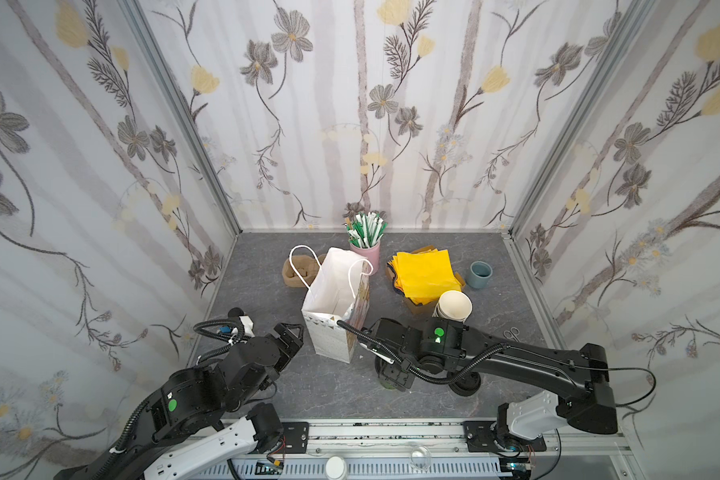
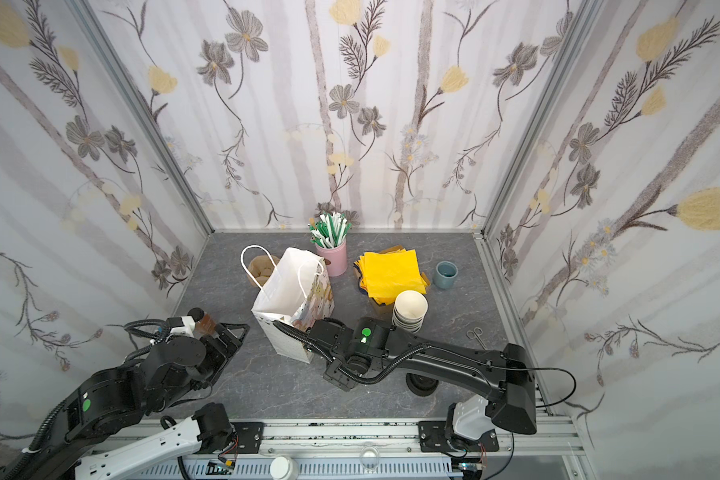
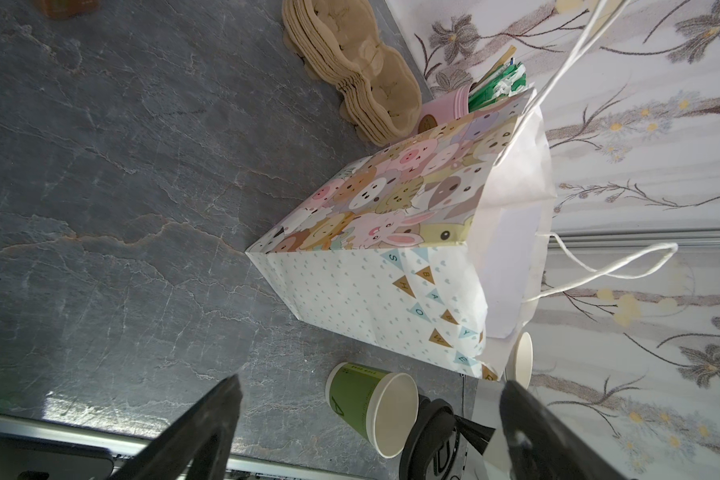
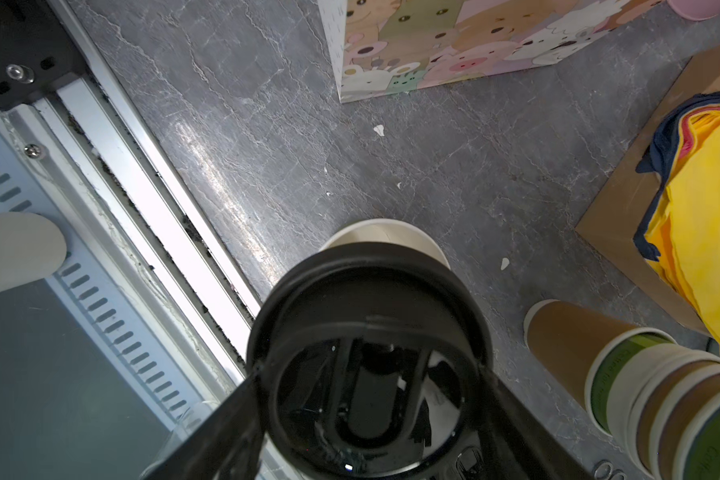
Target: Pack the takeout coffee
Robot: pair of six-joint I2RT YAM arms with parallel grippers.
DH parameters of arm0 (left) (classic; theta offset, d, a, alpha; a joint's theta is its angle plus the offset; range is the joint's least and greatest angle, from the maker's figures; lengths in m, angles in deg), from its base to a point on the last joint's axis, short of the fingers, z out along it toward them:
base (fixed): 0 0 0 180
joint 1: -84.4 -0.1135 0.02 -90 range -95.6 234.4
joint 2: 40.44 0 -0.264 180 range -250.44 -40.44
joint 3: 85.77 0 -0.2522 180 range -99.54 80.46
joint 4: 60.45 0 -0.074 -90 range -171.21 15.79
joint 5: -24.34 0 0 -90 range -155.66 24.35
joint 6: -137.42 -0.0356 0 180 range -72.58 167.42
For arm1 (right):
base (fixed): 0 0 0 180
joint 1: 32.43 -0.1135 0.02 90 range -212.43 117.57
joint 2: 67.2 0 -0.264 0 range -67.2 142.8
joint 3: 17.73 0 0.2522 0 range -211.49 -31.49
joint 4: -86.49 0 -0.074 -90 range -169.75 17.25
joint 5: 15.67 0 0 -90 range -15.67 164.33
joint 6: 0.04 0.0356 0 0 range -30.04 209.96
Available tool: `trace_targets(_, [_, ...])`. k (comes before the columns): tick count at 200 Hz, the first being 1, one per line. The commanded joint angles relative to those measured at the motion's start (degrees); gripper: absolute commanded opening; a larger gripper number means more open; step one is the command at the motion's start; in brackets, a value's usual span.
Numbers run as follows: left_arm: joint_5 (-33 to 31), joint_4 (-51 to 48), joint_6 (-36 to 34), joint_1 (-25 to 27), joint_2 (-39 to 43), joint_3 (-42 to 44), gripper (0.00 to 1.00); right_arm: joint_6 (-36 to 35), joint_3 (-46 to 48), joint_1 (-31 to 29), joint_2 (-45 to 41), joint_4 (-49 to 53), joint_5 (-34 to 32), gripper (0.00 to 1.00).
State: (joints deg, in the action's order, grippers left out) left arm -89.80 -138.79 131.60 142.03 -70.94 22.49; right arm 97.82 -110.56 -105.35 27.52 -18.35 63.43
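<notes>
Near the bag (image 3: 350, 291): green cup (image 3: 350, 399), upright, top open.
Right gripper (image 4: 370, 368): fingers flank black lid (image 4: 366, 291) over cup; grip unclear.
Left gripper (image 3: 371, 382): spread wide.

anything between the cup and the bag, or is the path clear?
Only bare table lies between the green cup and the paper bag, which stands upright with its mouth open. Directly over the cup, though, the right gripper holds the black lid, not seated yet.
</notes>
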Motion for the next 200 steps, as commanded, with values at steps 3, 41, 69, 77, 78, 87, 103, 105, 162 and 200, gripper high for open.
trace_targets(3, [-0.4,-0.4,-0.2,0.0,0.3,0.3,0.98,-0.6,1.7,0.0,0.7,-4.9,-0.6,0.76])
trace_targets(41, [0.5,-0.3,-0.7,-0.1,0.6,0.9,0.98,0.1,3.7,0.6,1.1,-6.1,-0.9,0.76])
trace_targets(69, [0.9,-0.2,-0.8,0.0,1.1,1.5,0.99,0.4,4.1,1.1,1.3,-6.1,-0.4,0.77])
trace_targets(77, [1.0,-0.2,-0.7,-0.1,1.2,1.7,0.99,0.4,4.1,1.5,1.4,-5.9,-0.5,0.77])
trace_targets(78, [1.1,-0.2,-0.7,-0.1,1.3,1.8,0.99,0.4,4.1,1.5,1.4,-5.9,-0.5,0.77])
trace_targets(87, [1.2,-0.1,-0.6,-0.1,1.4,1.9,0.99,0.4,4.1,1.9,1.5,-5.7,-0.5,0.77])
trace_targets(103, [1.2,-0.1,-0.6,0.0,1.7,2.1,0.99,0.4,4.0,2.3,1.6,-5.7,0.0,0.77])
trace_targets(105, [1.2,-0.1,-0.6,0.0,1.8,2.1,0.99,0.4,4.0,2.4,1.5,-5.8,0.2,0.78])
trace_targets(162, [1.2,0.1,-0.4,0.0,2.0,2.5,0.99,0.2,4.3,2.5,2.4,-5.6,1.5,0.78])
trace_targets(200, [1.1,0.3,-0.3,-0.1,2.0,2.6,0.99,0.1,4.6,2.5,2.6,-5.5,1.8,0.78])
